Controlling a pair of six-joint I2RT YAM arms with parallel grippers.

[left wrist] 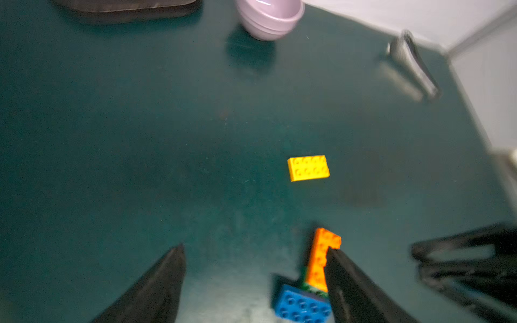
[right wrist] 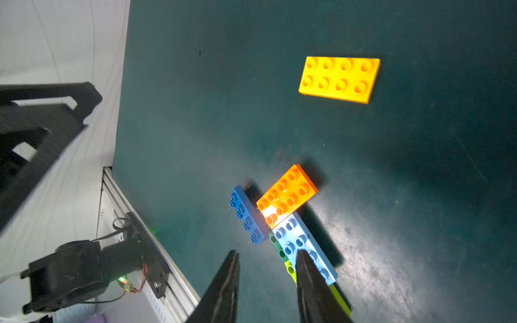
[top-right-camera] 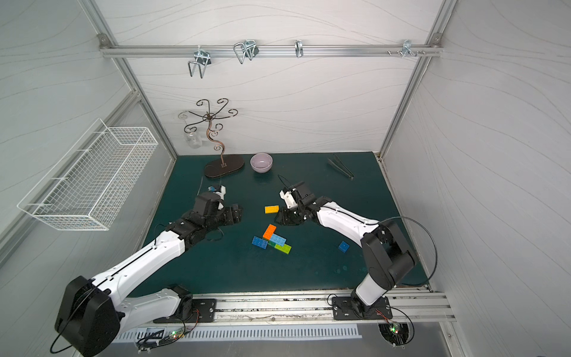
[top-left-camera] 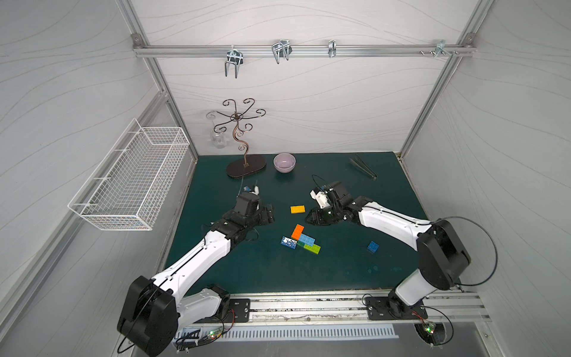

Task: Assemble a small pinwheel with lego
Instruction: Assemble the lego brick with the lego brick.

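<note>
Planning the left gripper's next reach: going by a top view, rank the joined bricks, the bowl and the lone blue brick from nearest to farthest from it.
1. Joined bricks: just to the right of the left gripper, toward the front.
2. Bowl: at the back of the mat.
3. Lone blue brick: far over on the right side.

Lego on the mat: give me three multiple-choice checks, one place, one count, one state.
1. Where is the yellow brick?
A. alone on the mat, apart from the joined bricks
B. stacked on the joined bricks
C. off the mat
2. How many studs top it?
A. four
B. six
C. eight
3. The left gripper is:
A. shut on a brick
B. open and empty
C. shut, empty
Answers: 1 A, bare mat all round it; 2 C, two rows of four; 3 B, its jaws stand apart with nothing held between.
</note>
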